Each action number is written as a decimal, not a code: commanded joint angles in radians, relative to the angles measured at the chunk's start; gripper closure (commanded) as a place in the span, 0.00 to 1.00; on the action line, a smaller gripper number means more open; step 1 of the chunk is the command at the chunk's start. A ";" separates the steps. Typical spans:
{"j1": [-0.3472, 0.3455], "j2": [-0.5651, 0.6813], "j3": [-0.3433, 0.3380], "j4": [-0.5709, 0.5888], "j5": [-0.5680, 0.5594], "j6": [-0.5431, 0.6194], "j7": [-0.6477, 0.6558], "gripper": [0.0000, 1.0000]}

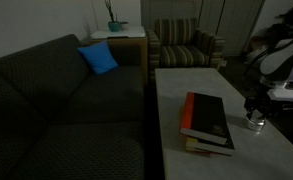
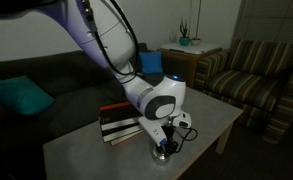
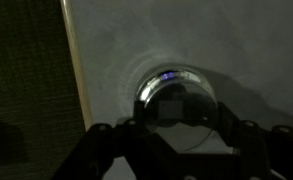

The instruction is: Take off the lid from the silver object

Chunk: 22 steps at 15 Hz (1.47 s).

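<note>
Lid (image 3: 176, 100), at the centre of the wrist view, looks thin, rigid, light and slippery. I would pinch its rim, not the silver object (image 2: 163, 153) beneath, which may lift too. Gripper (image 3: 174, 125) fingers (image 3: 104, 142) stand partly closed, most likely holding the lid or the tin. Books (image 2: 121, 125) lie just left on the table (image 2: 211, 122).

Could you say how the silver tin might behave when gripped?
The tin looks like stiff metal, so it should keep its shape. Its shiny surface may be slippery. Small and low, it would probably slide rather than tip.
</note>
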 commanded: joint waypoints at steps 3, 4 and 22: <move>0.044 0.001 -0.049 -0.013 -0.020 0.036 0.073 0.55; 0.063 0.002 -0.067 -0.015 -0.027 0.054 0.100 0.55; 0.061 -0.016 0.009 -0.010 -0.067 -0.030 -0.032 0.55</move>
